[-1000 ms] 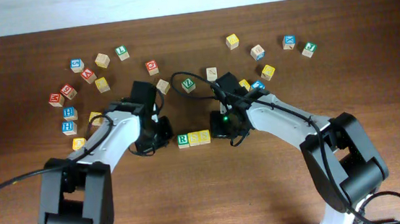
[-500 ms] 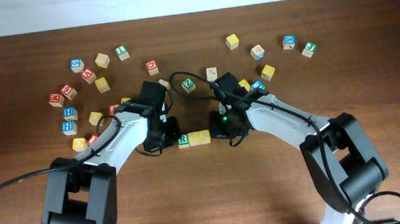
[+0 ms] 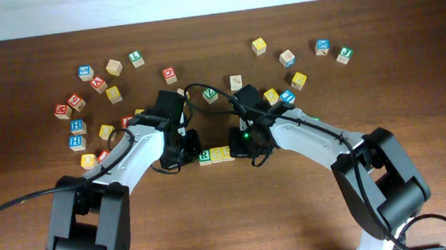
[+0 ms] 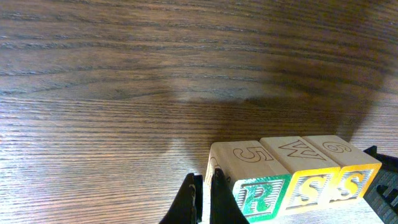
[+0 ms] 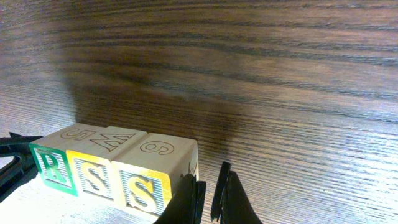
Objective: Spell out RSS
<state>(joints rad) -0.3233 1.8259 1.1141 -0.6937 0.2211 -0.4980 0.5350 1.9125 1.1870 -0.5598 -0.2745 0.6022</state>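
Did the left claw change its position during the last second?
Yes. In the overhead view the left claw moved to the right, toward the R cube, which stayed in place. The claw now stands right beside that cube.

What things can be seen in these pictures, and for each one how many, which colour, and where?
R cube: one, green frame and letter, left end of the row at the table's middle.
S cubes: two, yellow faces, side by side in the same row, right of the R cube.
loose cubes: about two dozen, with red, blue, green, yellow or plain faces, scattered behind the row on both sides; a few partly hidden by the arms.
table: one, dark brown wood, under everything.
arms: two, white and black, reaching in from the front.
left gripper: one, black, shut, beside the R end of the row.
right gripper: one, black, shut, beside the S end.
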